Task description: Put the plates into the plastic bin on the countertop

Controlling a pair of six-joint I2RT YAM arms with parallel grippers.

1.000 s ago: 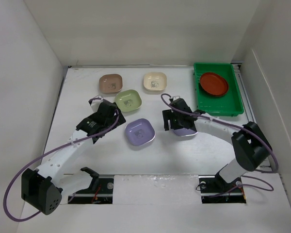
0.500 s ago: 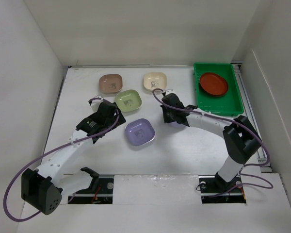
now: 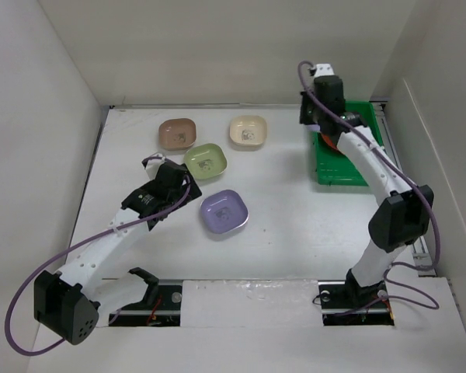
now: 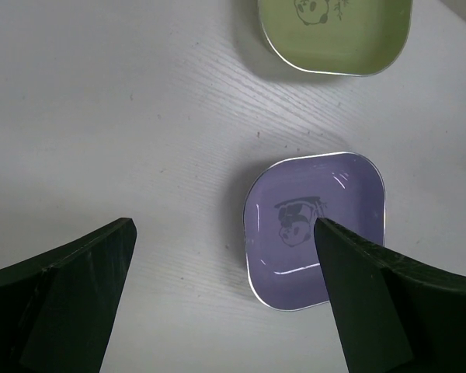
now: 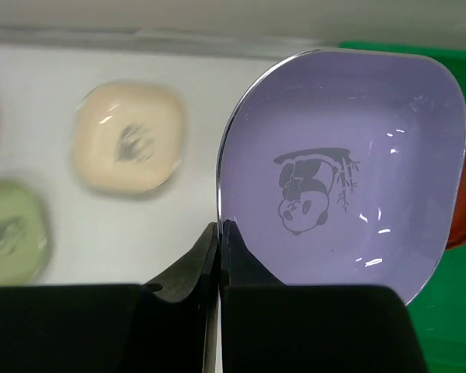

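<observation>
My right gripper (image 5: 220,233) is shut on the left rim of a lavender plate (image 5: 349,171) and holds it in the air over the left edge of the green plastic bin (image 5: 450,311). From above, the right gripper (image 3: 325,99) is raised at the bin's (image 3: 373,167) back left corner, and the arm hides the held plate. A red-brown plate (image 3: 330,144) lies in the bin. My left gripper (image 4: 221,233) is open above the countertop (image 4: 101,116), with a second lavender plate (image 4: 314,225) beside its right finger. The left gripper (image 3: 165,172) is left of centre.
On the countertop lie a light green plate (image 3: 205,161), a tan-pink plate (image 3: 177,133), a cream plate (image 3: 248,130) and the second lavender plate (image 3: 224,210). White walls close in the left, back and right sides. The bin sits against the right wall.
The right gripper closed on the lavender plate at mid-table, lifted it and swung it back and right to the bin. The left arm has stayed still.
</observation>
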